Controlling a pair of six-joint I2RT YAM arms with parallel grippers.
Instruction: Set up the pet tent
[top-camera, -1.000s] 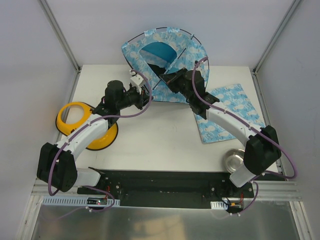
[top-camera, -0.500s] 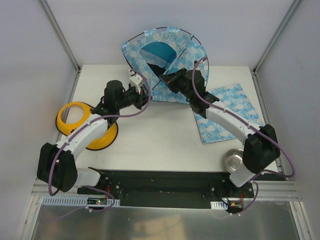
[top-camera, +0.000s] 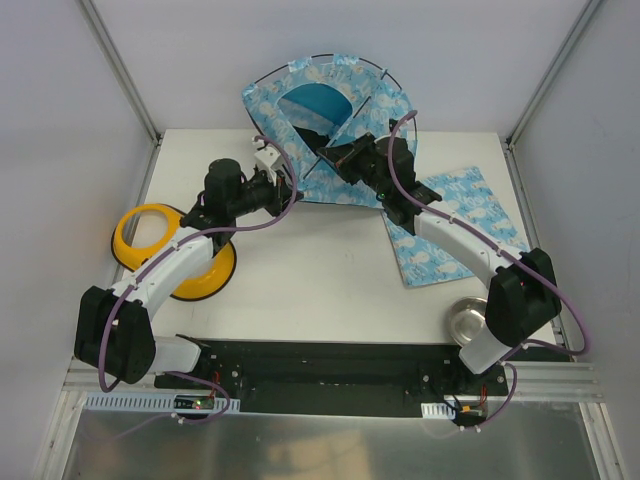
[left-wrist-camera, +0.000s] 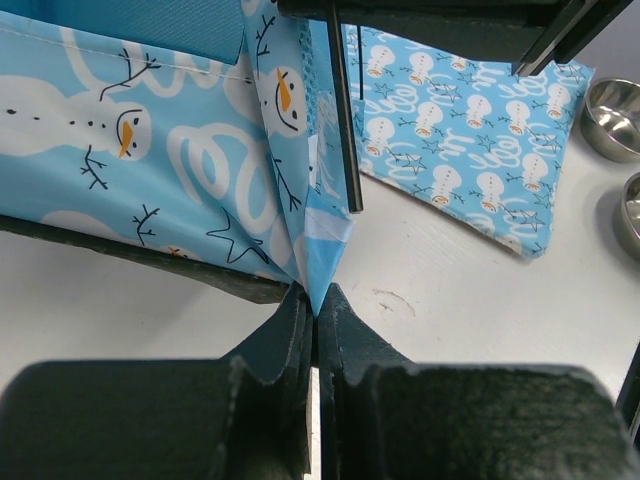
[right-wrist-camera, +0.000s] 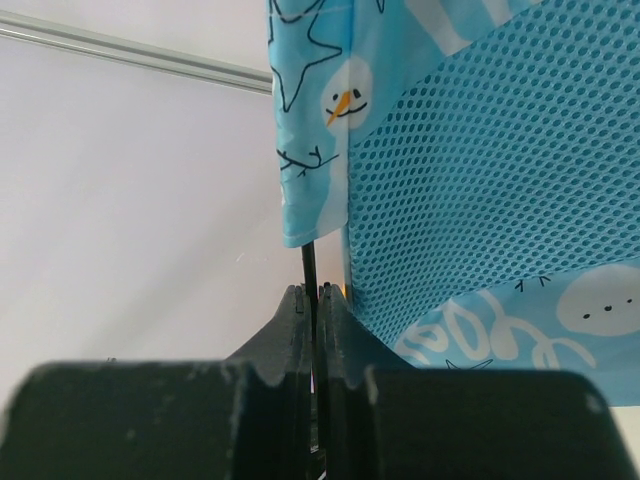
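Top external view, from the left: a yellow double bowl sits at the left edge of the white bench, partly under the left arm. That arm reaches toward the far middle of the bench, and the left tool meets the near left bottom corner of the pet tent. The tent stands at the far edge of the bench against the back wall, its light blue printed fabric arched up under thin black poles, with a round opening facing the arms. The right tool comes in from the right and sits against the front of the tent, just right of the left tool. Further right, a flat mat of the same print lies on the bench under the right arm, and a steel bowl sits near the right base.

Left wrist view: the left tool is pressed together, pinching the pointed bottom corner of the tent fabric. A black pole hangs just above it. The mat and two steel bowls lie beyond to the right.

Right wrist view: the right tool is pressed together on a thin black pole, which runs up into a fabric sleeve, with blue mesh just beside it on the right.
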